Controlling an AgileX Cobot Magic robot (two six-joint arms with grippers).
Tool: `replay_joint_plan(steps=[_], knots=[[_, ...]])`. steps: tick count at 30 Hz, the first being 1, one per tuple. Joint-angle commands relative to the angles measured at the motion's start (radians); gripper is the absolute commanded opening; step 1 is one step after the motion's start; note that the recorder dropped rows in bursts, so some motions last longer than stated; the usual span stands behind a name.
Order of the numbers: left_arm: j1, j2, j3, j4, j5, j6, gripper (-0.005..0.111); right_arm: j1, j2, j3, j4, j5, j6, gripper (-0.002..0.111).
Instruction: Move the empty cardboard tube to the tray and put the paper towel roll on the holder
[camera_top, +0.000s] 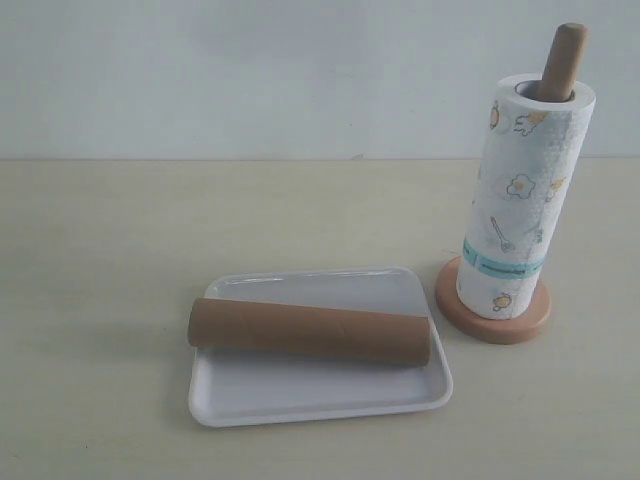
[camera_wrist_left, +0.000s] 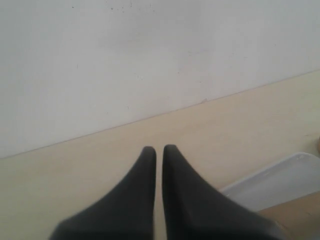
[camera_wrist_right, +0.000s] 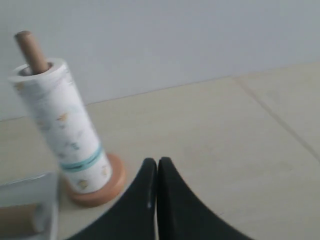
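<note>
Ext cam: I see the pale bench (camera_top: 100, 250) filling the scene, w/ a white wall behind. The tray (camera_top: 300, 395) lies flat at centre-front. The paper towel roll (camera_top: 520, 200) stands upright at the right, threaded over the holder (camera_top: 497, 327). Its bottom sits on the disc base and the dowel's rounded top pokes out of the core. The base is just beside the tray's far right corner; I can't tell whether they touch.

The empty cardboard tube (camera_top: 310, 332) lies on its side across the tray, slightly slanted. Its left end overhangs the left rim a bit and its right end is at the right rim.

L end effector (camera_wrist_left: 159, 150): wrist cam shows the fingers drawn together w/ only a thin slit, nothing between them, above bare bench w/ a tray corner off to one side. R end effector (camera_wrist_right: 157, 162): fingers pressed closed, empty, apart from the roll and holder.
</note>
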Motion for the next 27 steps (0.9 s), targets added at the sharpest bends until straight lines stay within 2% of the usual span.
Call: replay_joint_plan(steps=[1, 7, 10, 13, 16, 18, 27], knots=[[0.002, -0.009, 0.004, -0.016, 0.001, 0.005, 0.004, -0.003, -0.004, -0.005, 0.289, -0.005, -0.007, 0.000], [0.002, -0.009, 0.004, -0.016, 0.001, 0.005, 0.004, -0.003, -0.004, -0.007, 0.327, -0.007, -0.007, 0.000], [0.002, -0.009, 0.004, -0.016, 0.001, 0.005, 0.004, -0.003, -0.004, -0.005, 0.347, -0.065, -0.090, 0.000], [0.002, -0.009, 0.004, -0.016, 0.001, 0.005, 0.004, -0.003, -0.004, 0.055, 0.432, -0.355, -0.358, 0.000], [0.002, -0.009, 0.004, -0.016, 0.001, 0.005, 0.004, -0.003, -0.004, 0.179, 0.669, -0.710, -0.807, 0.000], [0.002, -0.009, 0.004, -0.016, 0.001, 0.005, 0.004, -0.003, -0.004, 0.248, 0.764, -0.810, -0.930, 0.000], [0.002, -0.009, 0.004, -0.016, 0.001, 0.005, 0.004, -0.003, -0.004, 0.496, 0.777, -0.867, -0.927, 0.000]])
